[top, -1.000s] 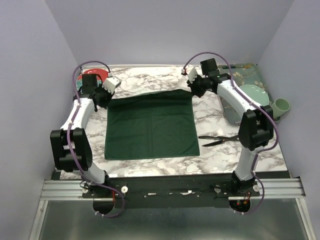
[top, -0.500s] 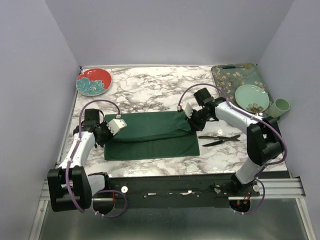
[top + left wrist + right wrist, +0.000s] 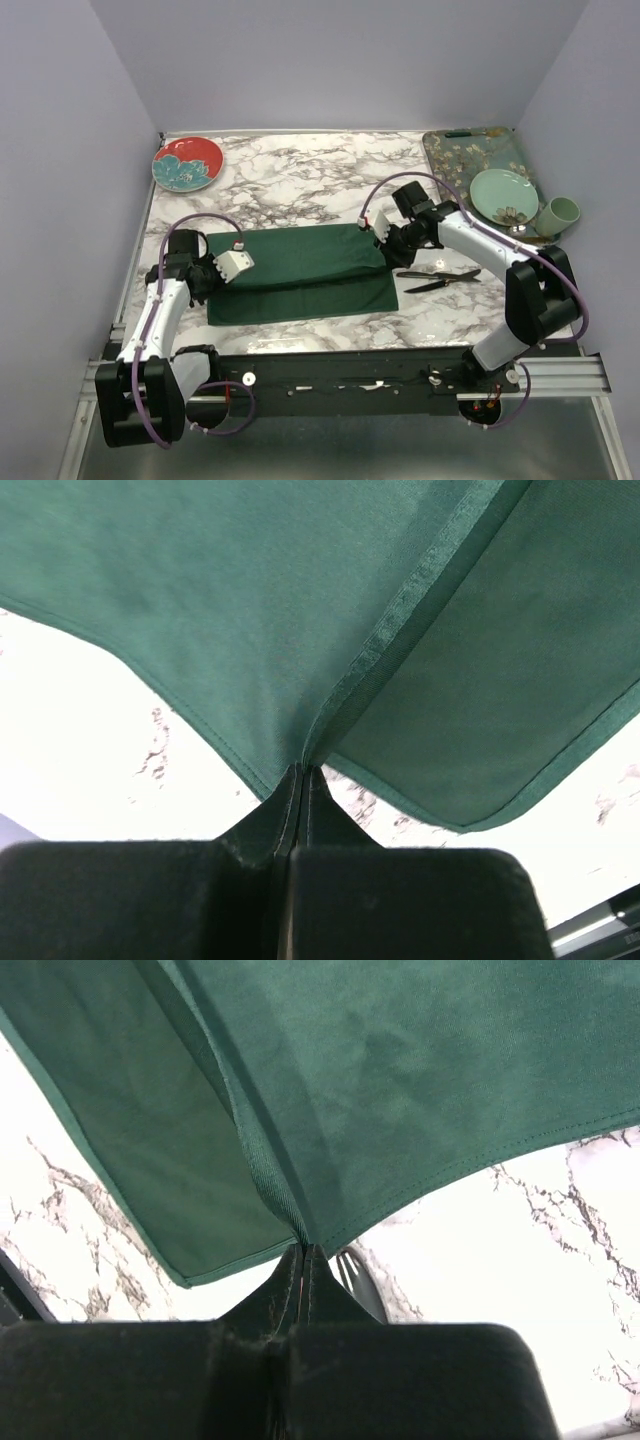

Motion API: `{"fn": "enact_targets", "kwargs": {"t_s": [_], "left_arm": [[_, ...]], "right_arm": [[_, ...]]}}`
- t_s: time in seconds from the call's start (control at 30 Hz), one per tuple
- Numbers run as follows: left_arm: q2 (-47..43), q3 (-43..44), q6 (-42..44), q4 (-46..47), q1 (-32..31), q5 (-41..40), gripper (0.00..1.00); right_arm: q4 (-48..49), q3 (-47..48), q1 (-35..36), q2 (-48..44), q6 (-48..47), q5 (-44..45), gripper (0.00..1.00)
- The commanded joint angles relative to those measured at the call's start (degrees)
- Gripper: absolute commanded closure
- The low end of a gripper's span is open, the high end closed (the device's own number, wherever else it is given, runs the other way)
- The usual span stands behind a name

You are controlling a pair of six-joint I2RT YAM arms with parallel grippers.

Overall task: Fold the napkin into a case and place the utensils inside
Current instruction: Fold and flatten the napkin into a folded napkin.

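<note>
The napkin (image 3: 300,270) lies mid bench (image 3: 300,175), its far half drawn over toward six o'clock. Left fingers (image 3: 262,825) and right fingers (image 3: 270,1300) each pinch a corner. The first fold looks unfinished. The utensils (image 3: 438,279) lie uncased at its three o'clock.

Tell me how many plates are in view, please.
2. The red plate lies at the far left corner of the table. The pale green plate rests on the floral tray at the far right. None looks hidden.
</note>
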Motion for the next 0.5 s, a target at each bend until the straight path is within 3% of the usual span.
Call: {"fn": "enact_targets", "kwargs": {"t_s": [0.0,0.47], "left_arm": [[-3.41,0.69,3.72,-3.65,0.28,-1.82,1.00],[-7.45,-3.43,7.59,-9.36,0.28,-1.83,1.00]], "right_arm": [[-2.36,-3.10,0.30,-2.64,-1.92,0.97,0.99],[-0.25,-8.56,3.38,-2.73,-2.10,1.23,0.99]]}}
